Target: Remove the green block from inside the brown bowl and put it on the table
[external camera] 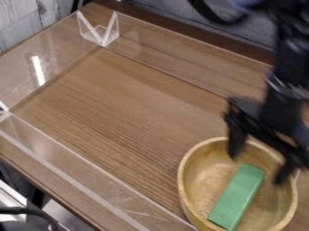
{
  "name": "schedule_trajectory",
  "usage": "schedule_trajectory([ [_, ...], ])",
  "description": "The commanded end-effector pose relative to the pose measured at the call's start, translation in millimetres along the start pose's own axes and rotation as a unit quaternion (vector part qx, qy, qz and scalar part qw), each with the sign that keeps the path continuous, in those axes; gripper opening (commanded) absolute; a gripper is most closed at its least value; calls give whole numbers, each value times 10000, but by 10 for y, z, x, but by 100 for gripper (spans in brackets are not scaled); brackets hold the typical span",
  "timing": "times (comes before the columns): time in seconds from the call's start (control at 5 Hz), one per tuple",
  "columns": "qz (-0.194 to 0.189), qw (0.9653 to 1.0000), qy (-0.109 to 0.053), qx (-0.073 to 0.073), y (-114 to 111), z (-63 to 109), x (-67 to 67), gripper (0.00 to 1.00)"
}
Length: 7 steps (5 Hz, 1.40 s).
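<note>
The green block (237, 198) lies flat inside the brown bowl (193, 185) at the lower right of the table (121, 108). Its long side runs from the bowl's near edge up toward the far right. My gripper (261, 153) hangs just above the bowl's far half, blurred by motion. It is open, with one dark finger (234, 137) over the bowl's far-left rim and the other near the right rim. Nothing is between the fingers, and the upper end of the block sits just below them.
Low clear acrylic walls (54, 158) edge the table on the left and front. A small clear acrylic stand (99, 30) sits at the back left corner. The arm (290, 54) comes down from the upper right.
</note>
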<state>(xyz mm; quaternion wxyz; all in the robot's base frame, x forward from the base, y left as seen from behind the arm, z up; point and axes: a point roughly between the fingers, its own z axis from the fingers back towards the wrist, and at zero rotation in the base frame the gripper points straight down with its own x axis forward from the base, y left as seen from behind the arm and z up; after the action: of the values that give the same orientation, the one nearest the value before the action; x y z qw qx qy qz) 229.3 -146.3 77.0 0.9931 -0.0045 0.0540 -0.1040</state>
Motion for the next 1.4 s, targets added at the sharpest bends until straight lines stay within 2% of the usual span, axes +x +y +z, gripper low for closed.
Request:
schedule_trajectory([
  [0.0, 8, 9996, -278, -59, -11, -32, 35, 100],
  [0.6, -245, 9992, -299, -88, -8, -211, 59, 100],
  [1.2, -287, 9990, -316, -116, 1, -325, 80, 100],
])
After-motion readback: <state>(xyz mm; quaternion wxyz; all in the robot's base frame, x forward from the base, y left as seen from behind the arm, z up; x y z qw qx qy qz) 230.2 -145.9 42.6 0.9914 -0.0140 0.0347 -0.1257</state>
